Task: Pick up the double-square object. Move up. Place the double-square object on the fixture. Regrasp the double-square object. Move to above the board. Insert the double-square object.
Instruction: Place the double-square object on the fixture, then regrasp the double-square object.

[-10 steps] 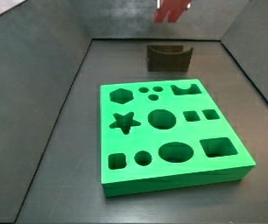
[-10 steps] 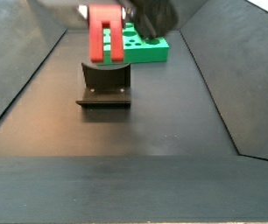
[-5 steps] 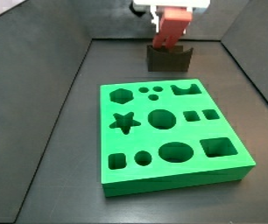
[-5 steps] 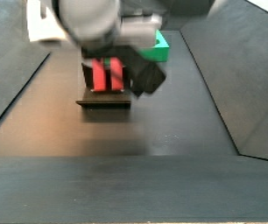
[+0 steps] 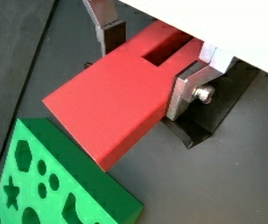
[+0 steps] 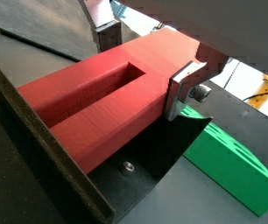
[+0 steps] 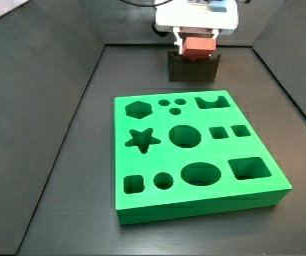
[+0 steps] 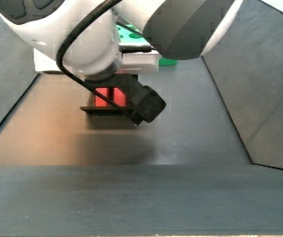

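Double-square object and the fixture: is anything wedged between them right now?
Nothing visible. The claw holds the double-square object right at the fixture, with no other piece between; the actual contact is hidden.

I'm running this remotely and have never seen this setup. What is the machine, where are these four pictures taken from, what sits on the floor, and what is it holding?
It is one robot arm with a two-finger gripper. Two pictures come from cameras fixed beside the table, and two from cameras on the arm's wrist, looking along the fingers. On the dark floor lies the board, a green slab with shaped cut-outs, and behind it stands the fixture, a small dark block. The gripper is down at the fixture. Its silver fingers are closed on the double-square object, a red block with a notch in one end. Both wrist views show it close up, with the fixture beneath it.
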Controlling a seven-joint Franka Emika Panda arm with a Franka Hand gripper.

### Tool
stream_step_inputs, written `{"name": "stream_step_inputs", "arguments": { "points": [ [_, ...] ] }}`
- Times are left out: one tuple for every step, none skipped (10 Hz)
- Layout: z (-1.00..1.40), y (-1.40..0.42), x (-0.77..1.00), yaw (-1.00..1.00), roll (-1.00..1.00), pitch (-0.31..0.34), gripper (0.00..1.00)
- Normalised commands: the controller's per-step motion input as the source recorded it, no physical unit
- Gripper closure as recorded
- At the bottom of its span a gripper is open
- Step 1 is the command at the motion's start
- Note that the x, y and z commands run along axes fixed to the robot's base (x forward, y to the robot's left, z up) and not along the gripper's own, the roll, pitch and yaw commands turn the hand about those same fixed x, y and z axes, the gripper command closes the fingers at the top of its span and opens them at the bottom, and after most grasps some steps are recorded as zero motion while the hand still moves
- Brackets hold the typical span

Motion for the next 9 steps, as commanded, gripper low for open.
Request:
{"name": "stream_step_inputs", "arguments": {
  "points": [
    [-0.39,0.14,0.08,-0.06,-0.12,-0.066,1.00],
    [-0.38,0.15,0.08,-0.05,-0.12,-0.066,1.00],
    [-0.38,0.15,0.08,-0.05,-0.12,-0.066,1.00],
    [-0.17,-0.50,0.00,0.00,0.00,0.000,1.00],
    [0.00,0.00,0.00,0.00,0.00,0.000,0.00],
    [1.00,0.00,0.00,-0.04,0.01,-0.040,0.00],
    [1.00,0.00,-0.01,-0.03,0.01,-0.035,0.00],
    [1.00,0.01,-0.02,-0.01,0.02,-0.027,0.00],
    [1.00,0.01,-0.03,0.01,0.03,-0.016,0.00]
  ]
}}
